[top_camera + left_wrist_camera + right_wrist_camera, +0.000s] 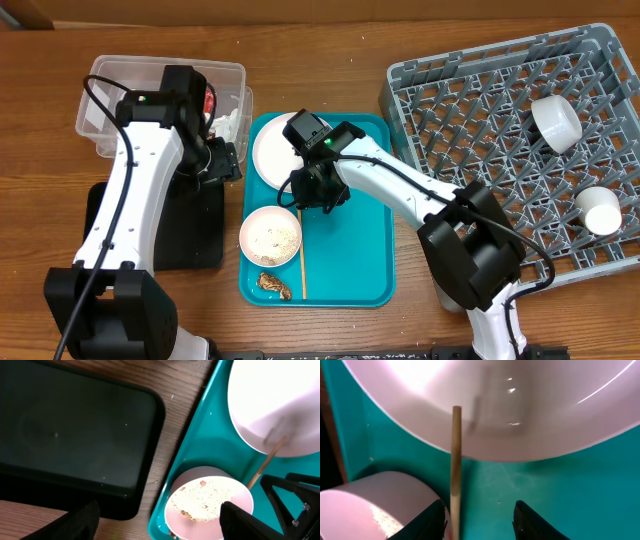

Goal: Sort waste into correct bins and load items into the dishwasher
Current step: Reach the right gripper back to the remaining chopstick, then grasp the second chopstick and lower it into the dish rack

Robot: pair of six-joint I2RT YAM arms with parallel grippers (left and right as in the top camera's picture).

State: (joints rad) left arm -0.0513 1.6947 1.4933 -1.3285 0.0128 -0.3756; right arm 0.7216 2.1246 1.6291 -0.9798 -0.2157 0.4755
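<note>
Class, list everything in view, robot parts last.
Table: 1, brown, underneath.
Tub: 1, clear, upper left.
Wrapper: 1, red, in tub.
Napkin: 1, white, in tub.
Black tray: 1, black, left.
Teal tray: 1, teal, centre.
Plate: 1, white, on teal tray.
Rice bowl: 1, pale, on teal tray.
Stick: 1, wooden, beside rice bowl.
Scrap: 1, brown, near rice bowl.
Rack: 1, grey, right.
Second bowl: 1, white, in rack.
Cup: 1, white, in rack.
Left gripper: 1, black, open, beside teal tray.
Right gripper: 1, black, open, over stick.
</note>
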